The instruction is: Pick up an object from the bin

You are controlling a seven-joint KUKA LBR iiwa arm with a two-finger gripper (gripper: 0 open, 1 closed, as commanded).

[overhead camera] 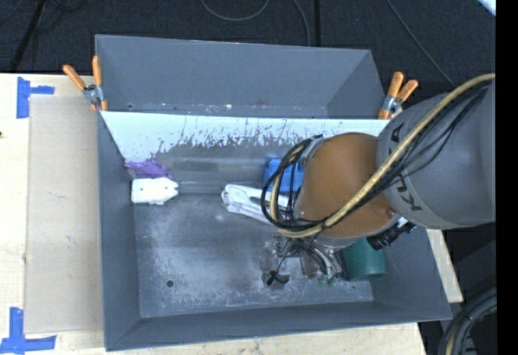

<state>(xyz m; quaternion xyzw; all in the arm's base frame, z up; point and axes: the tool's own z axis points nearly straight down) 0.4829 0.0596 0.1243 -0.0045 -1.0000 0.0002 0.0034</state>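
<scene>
as gripper point(296, 263) hangs low in bin point(243, 86), teal cylinder point(369, 263) just beside it

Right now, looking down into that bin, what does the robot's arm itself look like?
The arm is a thick, rounded grey tube with dark lettering on its shell. Its wrist wears a smooth orange-brown dome cover. Black and pale yellow cables loop along the arm and round the cover. Below sits a small gripper of metal and dark parts.

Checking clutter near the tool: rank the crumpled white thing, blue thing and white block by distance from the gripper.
1. crumpled white thing, mid-bin, up-left of the gripper.
2. blue thing, toward the back wall, partly behind the arm.
3. white block, far left side.
</scene>
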